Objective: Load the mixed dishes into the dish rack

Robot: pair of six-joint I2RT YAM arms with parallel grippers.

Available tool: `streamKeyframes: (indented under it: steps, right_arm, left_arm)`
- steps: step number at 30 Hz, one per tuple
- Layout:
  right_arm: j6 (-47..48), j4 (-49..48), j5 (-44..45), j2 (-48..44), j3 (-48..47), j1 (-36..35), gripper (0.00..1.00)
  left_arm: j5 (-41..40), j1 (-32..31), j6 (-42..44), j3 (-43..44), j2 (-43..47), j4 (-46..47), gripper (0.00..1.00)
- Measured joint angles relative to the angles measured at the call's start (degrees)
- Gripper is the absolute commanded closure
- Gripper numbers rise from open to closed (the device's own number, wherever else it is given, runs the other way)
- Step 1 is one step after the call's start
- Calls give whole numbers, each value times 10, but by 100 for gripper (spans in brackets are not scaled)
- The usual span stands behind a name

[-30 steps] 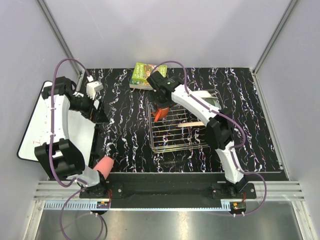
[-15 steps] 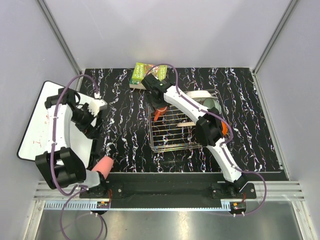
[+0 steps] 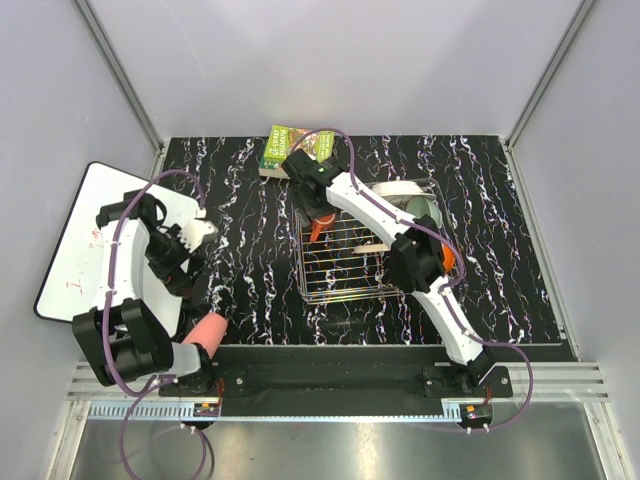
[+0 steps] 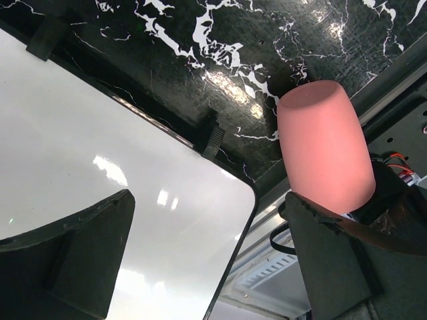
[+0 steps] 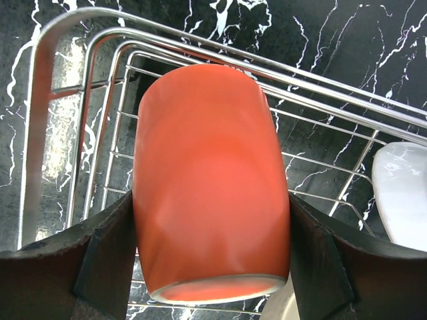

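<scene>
My right fingers point(image 5: 107, 260) pinch the orange cup point(image 5: 210, 180) by its sides, its length running along them. The rack's point(image 5: 40, 100) far left corner is right beneath. My left fingers point(image 4: 67, 260) are spread over the board point(image 4: 80, 153). The pink cup point(image 4: 325, 143) lies just to their right, at the counter's point(image 4: 200, 40) near edge.

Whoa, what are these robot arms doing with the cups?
They are loading dishes into a rack. The right gripper has an orange-pink cup clamped between its fingers at a corner of the wire dish rack. The left gripper is wide open and holds nothing. It hangs over the white board, with a second pink cup lying on the table nearby, not yet picked up.
</scene>
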State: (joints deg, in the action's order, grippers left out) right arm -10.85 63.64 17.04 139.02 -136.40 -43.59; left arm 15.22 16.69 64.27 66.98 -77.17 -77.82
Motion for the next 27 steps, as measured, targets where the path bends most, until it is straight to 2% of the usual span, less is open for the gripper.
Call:
streamKeyframes:
  steps: [16,27]
  right_arm:
    - [5,2,-2,-93,86,-6,100]
    - [3,23,-52,-124,148,-19,100]
  left_arm:
    - [28,-22,-5,5,-6,2,1]
    - [43,-24,-7,5,-6,2,1]
